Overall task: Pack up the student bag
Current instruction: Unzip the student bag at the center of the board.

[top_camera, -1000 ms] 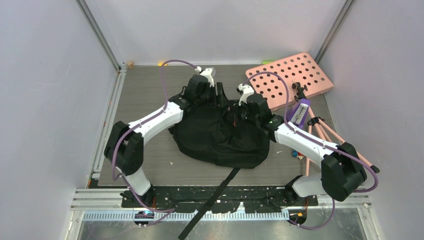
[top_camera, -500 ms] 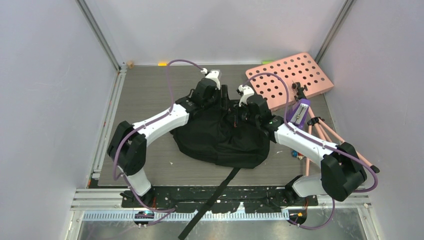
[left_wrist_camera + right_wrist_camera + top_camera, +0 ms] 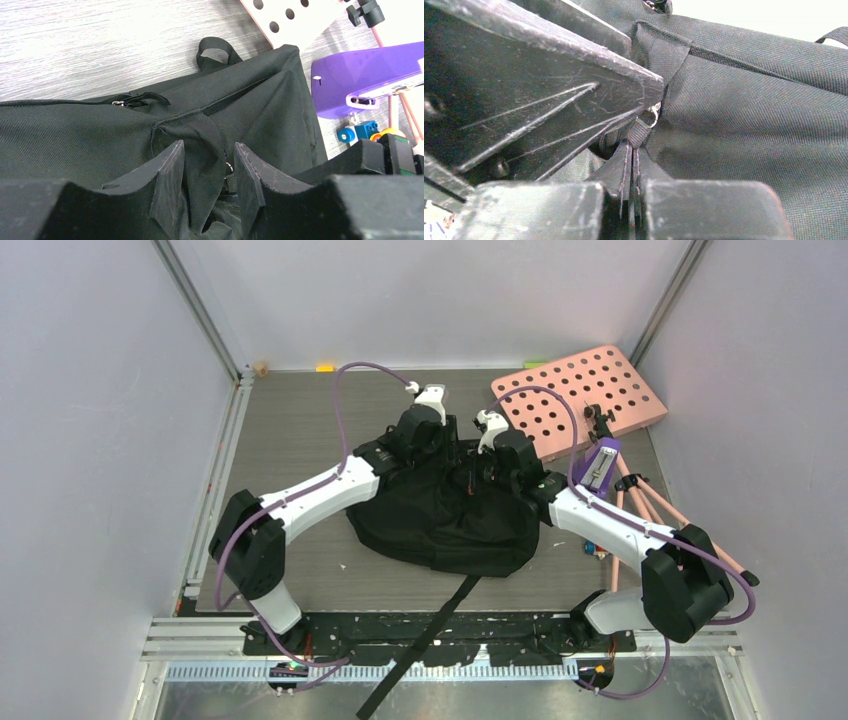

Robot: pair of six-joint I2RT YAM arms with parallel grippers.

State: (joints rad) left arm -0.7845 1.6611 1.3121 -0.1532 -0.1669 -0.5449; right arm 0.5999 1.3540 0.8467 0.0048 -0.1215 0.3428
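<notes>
Top external view: the grey bench (image 3: 290, 430) carries the student bag (image 3: 440, 525), which lies slumped and flat at the middle. Its long axis runs left to right across the bench, and 1 long strap (image 3: 440, 615) trails off the near edge. A pink perforated board (image 3: 585, 390) leans at the far right corner. Beside it are a pink-legged tripod (image 3: 650, 505) and a purple stapler (image 3: 600, 465), both well apart from the bag's opening.

Both arms reach over to the bag's far edge, and the 2 hands sit just beside each other there. The right hand (image 3: 631, 165) is pressed together, pinching the bag by a thin webbing tab (image 3: 640, 132) next to a small metal ring (image 3: 654, 117). The left hand (image 3: 207, 185) is spread. A raised fold of black fabric stands between its fingers (image 3: 167, 185), though I cannot tell whether they touch it.

From the left hand the bag runs away to the far side, with its carry loop (image 3: 215, 47) at the far end and a zipper pull (image 3: 117, 103) off to the left. My guess is that the opening is being worked on. The left hand is nearer that fold and would need to close on it, opposite the right hand's grip. A blue toy brick (image 3: 367, 130) lies by the stapler, not yet packed.
</notes>
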